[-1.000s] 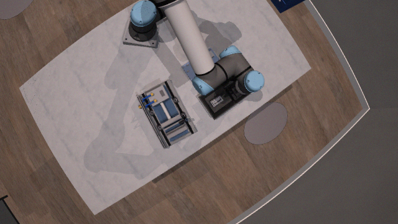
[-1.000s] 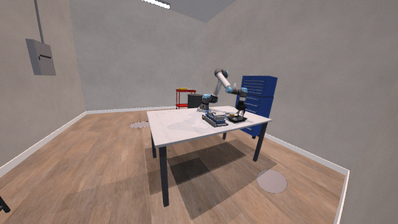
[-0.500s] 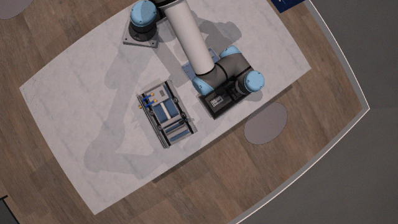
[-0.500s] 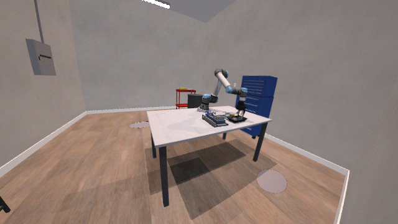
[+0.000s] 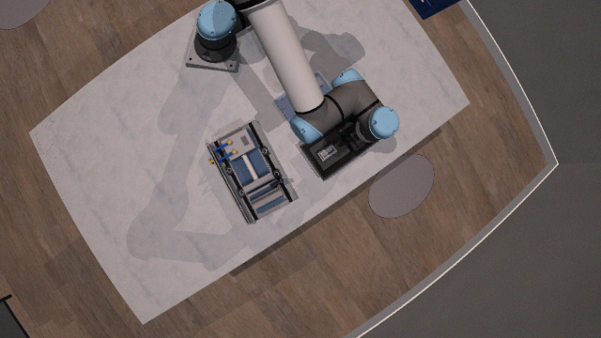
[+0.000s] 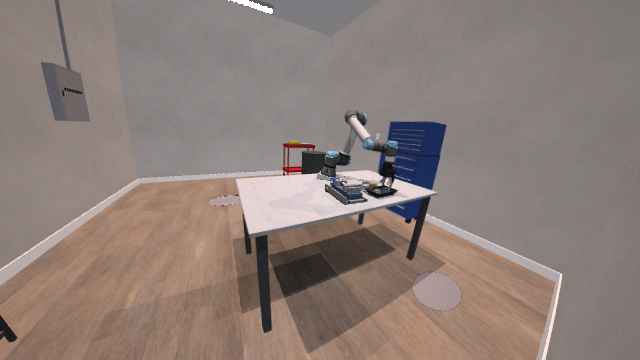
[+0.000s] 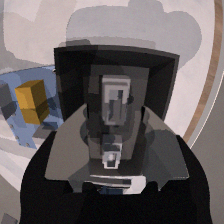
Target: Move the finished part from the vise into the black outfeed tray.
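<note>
The gripper (image 7: 112, 172) is hanging over the black tray (image 5: 314, 155), right of the vise (image 5: 251, 171). Its fingers are standing spread, gripping nothing. Blocks (image 7: 115, 105) are lying in the tray.

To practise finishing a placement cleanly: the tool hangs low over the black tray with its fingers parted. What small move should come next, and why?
Probably a straight lift. The tool stands open and holds nothing, low over the black tray, and a pocketed block lies in the tray right below it. Rising vertically should clear the tray without knocking what lies in it.
</note>
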You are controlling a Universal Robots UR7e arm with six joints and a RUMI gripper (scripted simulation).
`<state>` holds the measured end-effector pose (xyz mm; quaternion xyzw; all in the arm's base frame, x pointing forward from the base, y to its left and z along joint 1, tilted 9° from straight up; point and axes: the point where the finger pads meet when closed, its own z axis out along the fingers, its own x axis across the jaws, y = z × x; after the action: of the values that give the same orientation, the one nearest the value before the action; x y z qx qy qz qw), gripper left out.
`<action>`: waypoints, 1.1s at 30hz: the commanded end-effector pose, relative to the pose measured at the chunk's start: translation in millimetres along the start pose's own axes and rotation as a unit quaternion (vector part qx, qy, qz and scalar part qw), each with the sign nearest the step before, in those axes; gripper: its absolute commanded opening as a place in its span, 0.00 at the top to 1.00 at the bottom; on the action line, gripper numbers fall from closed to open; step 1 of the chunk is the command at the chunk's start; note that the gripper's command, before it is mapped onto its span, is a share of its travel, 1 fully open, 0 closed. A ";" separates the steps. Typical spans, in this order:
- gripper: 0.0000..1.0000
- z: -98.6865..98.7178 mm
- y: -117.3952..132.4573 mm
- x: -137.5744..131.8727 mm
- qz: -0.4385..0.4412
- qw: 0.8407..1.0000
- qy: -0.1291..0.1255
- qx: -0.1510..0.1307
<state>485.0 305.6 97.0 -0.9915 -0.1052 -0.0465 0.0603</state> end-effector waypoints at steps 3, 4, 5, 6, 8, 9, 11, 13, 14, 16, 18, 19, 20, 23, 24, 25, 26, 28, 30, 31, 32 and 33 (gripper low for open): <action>0.60 -4.3 -0.1 0.4 0.000 1.000 0.001 0.000; 0.60 -6.1 -0.1 0.4 0.000 1.000 0.001 0.000; 0.60 -8.3 -0.1 0.4 0.000 1.000 0.001 0.000; 0.60 -11.0 -0.1 0.4 0.000 1.000 0.001 0.000; 0.60 -17.5 -0.1 0.4 0.000 1.000 0.001 0.000; 0.60 -21.3 -0.1 0.4 0.000 1.000 0.001 0.000; 0.60 -30.0 -0.1 0.4 0.000 1.000 0.001 0.000; 0.60 -40.0 -0.1 0.4 0.000 1.000 0.001 0.000; 0.60 -45.3 -0.1 0.4 0.000 1.000 0.001 0.000; 0.60 -56.7 -0.1 0.4 0.000 1.000 0.001 0.000; 0.60 -62.5 -0.1 0.3 0.000 1.000 0.001 0.000; 0.60 -62.5 -0.1 0.3 0.000 1.000 0.001 0.000; 0.60 -68.4 -0.1 0.3 0.000 1.000 0.001 0.000; 0.60 -86.2 -0.1 0.3 0.000 1.000 0.001 0.000; 0.60 -92.0 -0.1 0.3 0.000 1.000 0.001 0.000; 0.60 -97.6 -0.1 0.3 0.000 1.000 0.001 0.000; 0.60 -103.0 -0.1 0.3 0.000 1.000 0.001 0.000; 0.60 -113.1 -0.1 0.3 0.000 1.000 0.001 0.000; 0.60 -121.9 -0.1 0.3 0.000 1.000 0.001 0.000; 0.60 -125.7 -0.1 0.2 0.000 1.000 0.001 0.000; 0.60 -129.1 -0.1 0.2 0.000 1.000 0.001 0.000; 0.60 -132.0 -0.1 0.2 0.000 1.000 0.001 0.000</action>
<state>475.8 290.8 211.2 -0.9915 -0.1051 -0.0476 0.0605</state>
